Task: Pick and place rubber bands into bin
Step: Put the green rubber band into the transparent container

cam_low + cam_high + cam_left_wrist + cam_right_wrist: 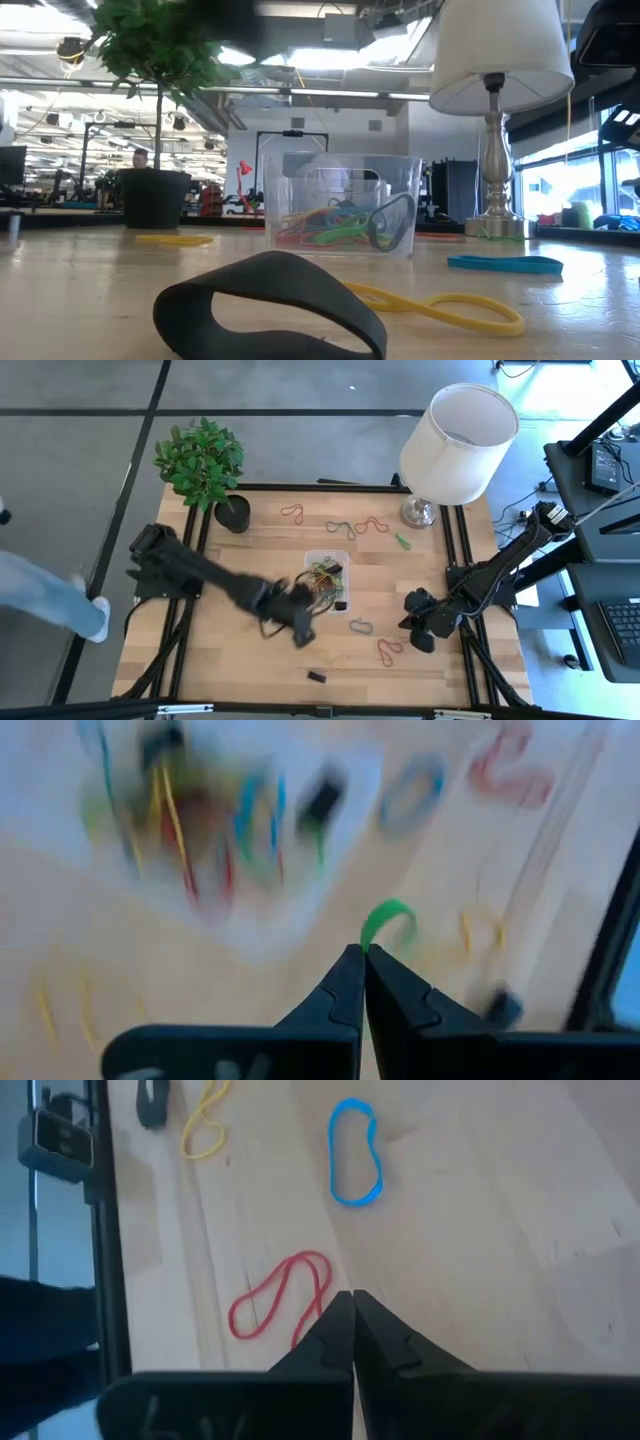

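Green rubber band (pixel 388 920) pokes from the clenched tips of the left tool (pixel 362 956), just beside the bin (pixel 327 556) (right tool (pixel 352 1302) closed, empty, above the counter (pixel 480 1230)).

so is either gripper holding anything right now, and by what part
The left gripper is shut on a thin green rubber band, pinching one end of its loop at the fingertips. The right gripper is shut and holds nothing.

My left gripper (pixel 363 958), bottom centre, pinches a thin green rubber band (pixel 386 918); the blurred clear plastic bin (pixel 215 830) fills the upper left.
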